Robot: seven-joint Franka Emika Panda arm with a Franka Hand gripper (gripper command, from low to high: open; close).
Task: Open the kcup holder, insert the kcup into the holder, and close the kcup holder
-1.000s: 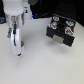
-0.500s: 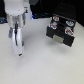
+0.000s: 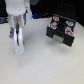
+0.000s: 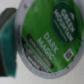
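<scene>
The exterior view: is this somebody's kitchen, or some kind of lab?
Probably a lab test bench, not a kitchen: a robot arm over a bare pale table, with only a coffee pod and a black kcup holder set out.

One arm (image 3: 17, 12) shows in the exterior view, at the upper left of the frame, with one pincer (image 3: 18, 42) below it. One holder (image 3: 61, 27), black and boxy, sits at the upper right of that frame. Its front bears two pale handles: an upper (image 3: 61, 23), a lower (image 3: 58, 35). One table (image 3: 45, 65) carries everything. The wrist view shows one kcup (image 4: 48, 35), filling most of the frame, with one green lid and printed words on it. One dark finger (image 4: 9, 37) lies at the left edge of that frame. No kcup can be counted in the blurred exterior view.
</scene>
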